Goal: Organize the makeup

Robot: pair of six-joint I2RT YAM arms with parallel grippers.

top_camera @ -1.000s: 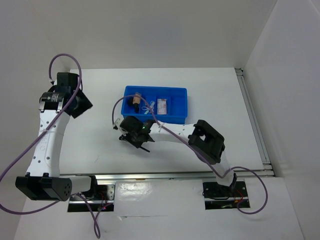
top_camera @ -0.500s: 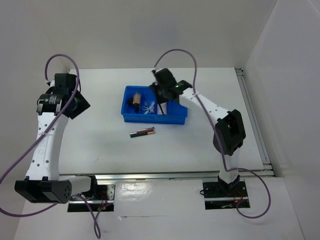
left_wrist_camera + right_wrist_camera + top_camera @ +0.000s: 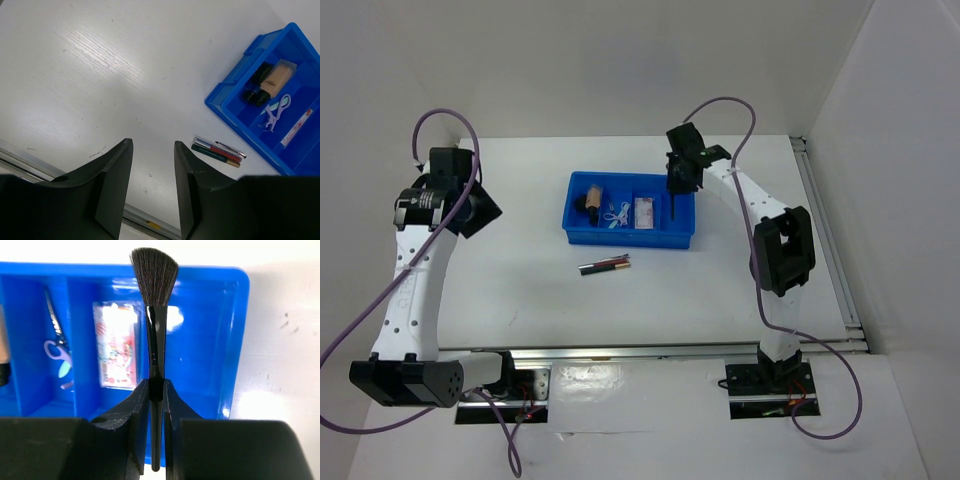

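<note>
My right gripper point(image 3: 676, 183) is shut on a black-handled brush point(image 3: 154, 315), its dark bristles pointing away over the right compartment of the blue tray point(image 3: 630, 238). In the tray lie a tan tube with a black cap point(image 3: 592, 197), a lilac-clear piece point(image 3: 615, 214) and a pinkish packet point(image 3: 643, 211). Slim dark pencils point(image 3: 605, 265) lie together on the table just in front of the tray, also in the left wrist view as pencils point(image 3: 217, 151). My left gripper point(image 3: 152, 142) stands open and empty at the far left, well away from them.
A metal rail point(image 3: 670, 350) runs along the table's near edge and another rail point(image 3: 825, 230) along the right side. White walls close off the back and right. Purple cables loop above both arms.
The right arm rose from the table in front of the tray and swung to the tray's right end, carrying the brush. The pencils stayed on the table. The left arm kept still.
</note>
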